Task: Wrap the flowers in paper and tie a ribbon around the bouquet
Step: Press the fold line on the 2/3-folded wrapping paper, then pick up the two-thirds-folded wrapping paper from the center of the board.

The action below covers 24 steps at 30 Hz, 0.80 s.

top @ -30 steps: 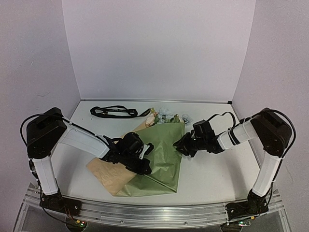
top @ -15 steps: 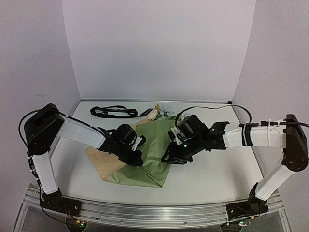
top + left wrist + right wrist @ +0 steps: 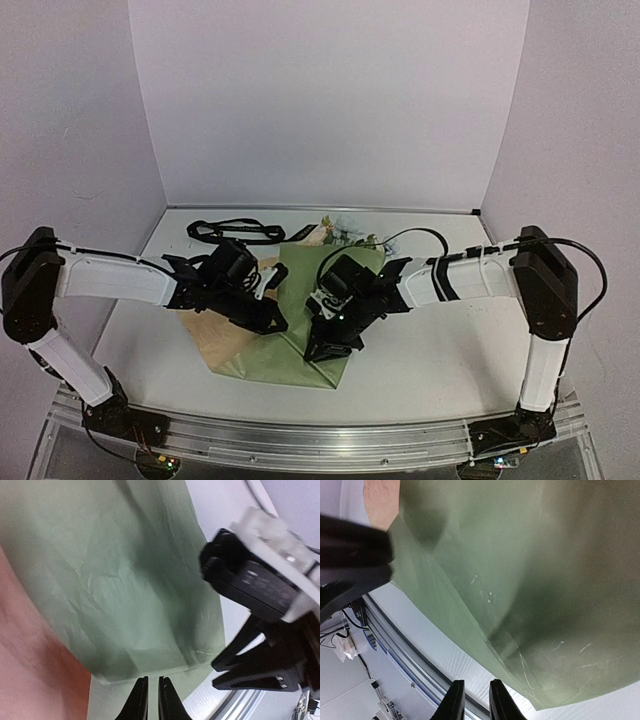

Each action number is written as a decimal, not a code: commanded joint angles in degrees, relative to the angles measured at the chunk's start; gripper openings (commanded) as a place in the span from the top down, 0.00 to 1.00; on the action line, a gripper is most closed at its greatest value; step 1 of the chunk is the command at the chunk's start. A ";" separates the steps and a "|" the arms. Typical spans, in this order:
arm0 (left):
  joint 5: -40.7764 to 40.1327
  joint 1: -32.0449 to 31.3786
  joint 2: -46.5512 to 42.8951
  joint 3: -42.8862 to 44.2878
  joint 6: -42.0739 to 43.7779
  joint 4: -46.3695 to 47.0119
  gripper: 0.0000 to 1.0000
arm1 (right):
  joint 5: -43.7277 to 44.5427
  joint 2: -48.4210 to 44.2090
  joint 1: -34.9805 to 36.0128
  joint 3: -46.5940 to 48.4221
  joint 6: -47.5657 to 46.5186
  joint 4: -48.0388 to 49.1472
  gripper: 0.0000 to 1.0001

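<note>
1. Both arms have shifted since half a second ago: your left arm now stretches out low, and your right tool (image 3: 322, 348) has slid further in over the green sheet.
2. Left tool (image 3: 270, 320): narrow, only a thin slit between the fingers (image 3: 138, 700), nothing in it, tips just off the paper's edge.
3. Right tool: narrow gap, bare worktop (image 3: 440, 350) showing between the fingers (image 3: 454, 700), nothing held.
4. Paper (image 3: 285, 355): lying folded on the worktop between the tools, olive face up, tan face poking out on the left.
5. Flowers (image 3: 338, 233): blooms peeking out at the paper's far end.
6. Ribbon (image 3: 235, 231): loose at the back left, apart from the paper.
</note>
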 commanded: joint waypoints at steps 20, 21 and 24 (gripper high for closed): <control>-9.93 -6.31 -2.75 -17.90 -24.05 6.78 0.95 | -2.92 9.64 1.76 6.51 5.32 3.56 0.82; -10.06 -6.30 -3.97 -18.37 -24.61 6.20 0.94 | -2.78 9.88 1.80 6.34 5.32 3.56 0.82; -11.67 -6.24 -8.67 -20.11 -27.02 2.52 0.92 | -2.49 10.87 1.76 6.14 5.47 3.56 0.82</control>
